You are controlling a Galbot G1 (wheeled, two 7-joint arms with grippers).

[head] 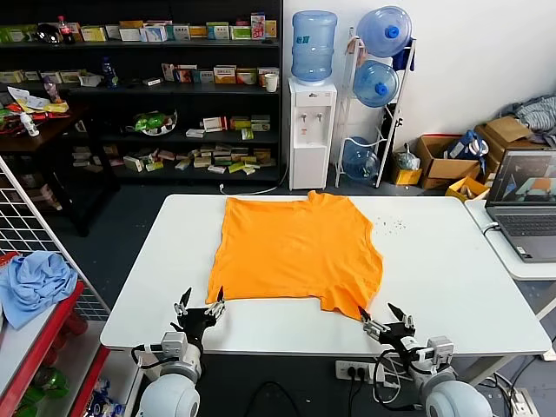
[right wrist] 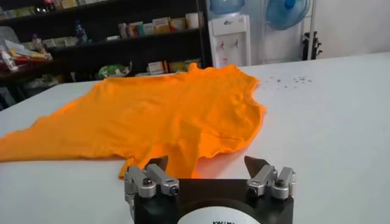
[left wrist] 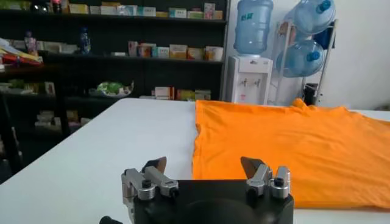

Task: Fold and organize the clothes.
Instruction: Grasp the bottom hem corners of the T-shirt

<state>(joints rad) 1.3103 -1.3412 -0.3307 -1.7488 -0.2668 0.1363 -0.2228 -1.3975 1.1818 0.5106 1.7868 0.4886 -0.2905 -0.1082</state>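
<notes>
The T-shirt (head: 297,252) is plain bright orange on a white table (head: 452,278). A light blue cloth (head: 33,284) lies on a red-edged rack (head: 43,339).

You see one bright orange T-shirt (head: 295,252) lying on the white desk (head: 452,278). It is spread out almost flat, with soft wrinkles here and there. Its neck end points to the right side of the desk. The bottom edge lies on the left. The front right corner hangs down lower than the rest and looks a bit bunched.
</notes>
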